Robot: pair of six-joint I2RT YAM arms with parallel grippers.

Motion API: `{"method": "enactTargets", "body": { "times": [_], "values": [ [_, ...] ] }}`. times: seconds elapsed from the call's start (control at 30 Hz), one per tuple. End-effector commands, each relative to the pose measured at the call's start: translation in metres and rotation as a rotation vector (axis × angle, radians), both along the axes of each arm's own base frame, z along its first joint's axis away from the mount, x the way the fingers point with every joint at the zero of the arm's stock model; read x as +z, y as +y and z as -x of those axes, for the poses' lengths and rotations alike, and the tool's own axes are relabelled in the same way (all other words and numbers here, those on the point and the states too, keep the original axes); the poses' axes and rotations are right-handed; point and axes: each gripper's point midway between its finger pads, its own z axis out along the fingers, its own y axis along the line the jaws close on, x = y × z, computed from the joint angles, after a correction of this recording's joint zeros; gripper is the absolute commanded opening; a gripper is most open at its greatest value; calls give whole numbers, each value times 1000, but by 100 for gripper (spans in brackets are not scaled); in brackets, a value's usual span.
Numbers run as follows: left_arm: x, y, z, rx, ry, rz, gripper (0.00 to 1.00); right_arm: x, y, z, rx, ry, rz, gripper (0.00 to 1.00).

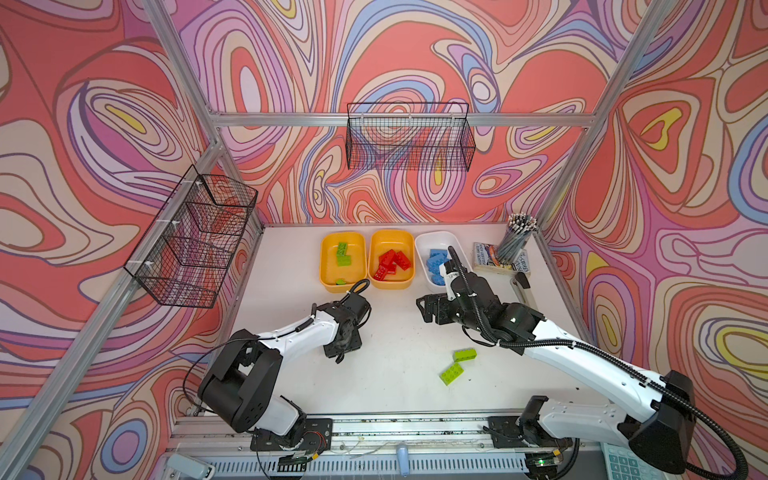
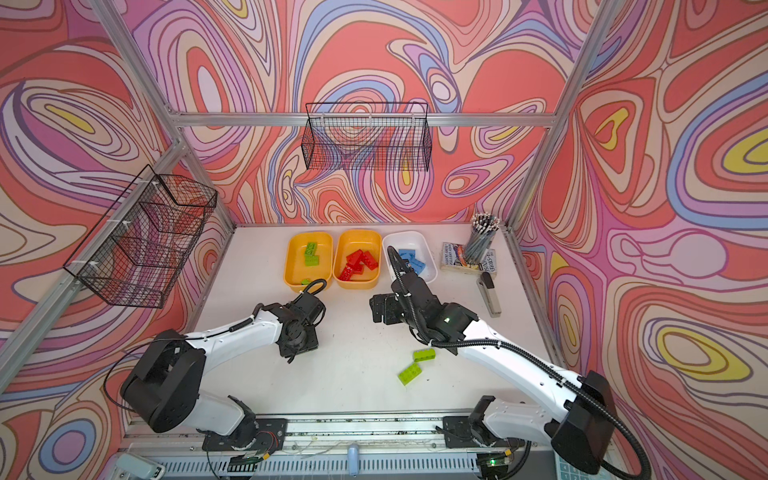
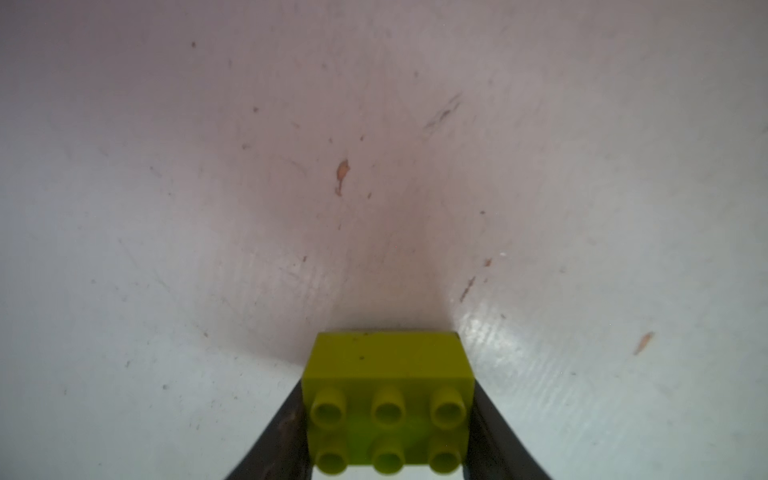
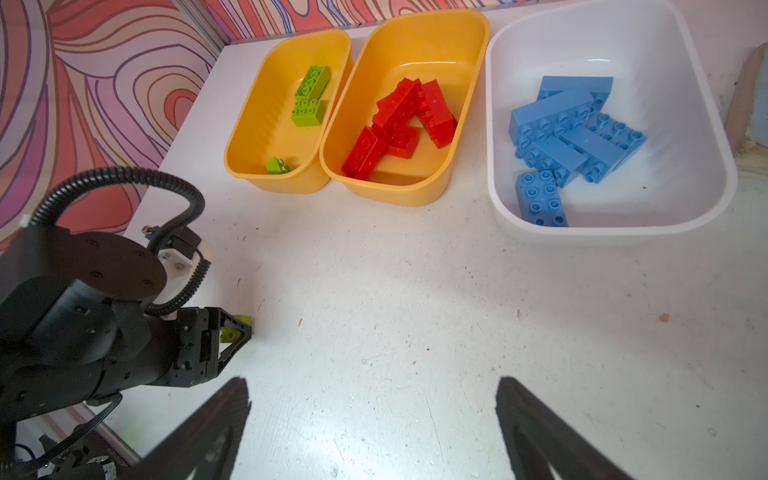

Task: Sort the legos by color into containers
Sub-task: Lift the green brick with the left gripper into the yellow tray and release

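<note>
Sorting looks nearly finished. The middle yellow tub (image 4: 399,195) holds the red legos (image 4: 399,120). The other yellow tub (image 4: 257,174), just beside it on the left arm's side, has three green legos (image 4: 309,97), and the white tub (image 4: 582,232) on its far side has the blue legos (image 4: 573,133). In front of the green legos' tub, the left gripper (image 3: 388,415) is clamped on a green brick (image 3: 388,361) down at the surface (image 1: 395,332). Two loose green bricks (image 1: 465,354) lie farther out from that tub. The right gripper (image 4: 374,395) gapes wide, empty.

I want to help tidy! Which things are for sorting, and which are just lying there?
For the job: held green brick, loose green bricks, red bricks, blue bricks, yellow tubs, white tub.
Lying about: wire baskets, pencil cup, book, stapler.
</note>
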Motion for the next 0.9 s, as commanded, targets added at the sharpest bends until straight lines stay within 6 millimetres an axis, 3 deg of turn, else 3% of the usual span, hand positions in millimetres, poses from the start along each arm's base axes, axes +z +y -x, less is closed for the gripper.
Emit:
{"method": "enactTargets", "body": {
  "times": [0.0, 0.17, 0.27, 0.4, 0.57, 0.6, 0.73, 0.8, 0.87],
  "values": [
    [28, 2, -30, -41, -54, -58, 28, 9, -1, -4, -29, -22, -12, 98],
    [67, -1, -93, -47, -152, -22, 28, 6, -1, -9, -47, -17, 13, 98],
    [81, 2, -131, -32, -190, -2, 28, 8, 2, -13, -49, -17, 22, 98],
    [83, 6, -179, 2, -207, 77, 28, 8, 3, -19, -64, -16, 35, 98],
    [71, 4, -233, 11, -194, 115, 31, -8, 0, -24, -100, 19, 91, 98],
    [67, 4, -240, 7, -182, 109, 36, -13, -2, -24, -111, 29, 104, 98],
    [64, -3, -256, -13, -179, 117, 77, -30, -15, -20, -155, 69, 156, 98],
    [68, -5, -255, -10, -195, 134, 88, -39, -23, -16, -173, 90, 189, 98],
    [75, -6, -251, -11, -225, 159, 92, -49, -31, -12, -190, 111, 216, 98]
  ]
}}
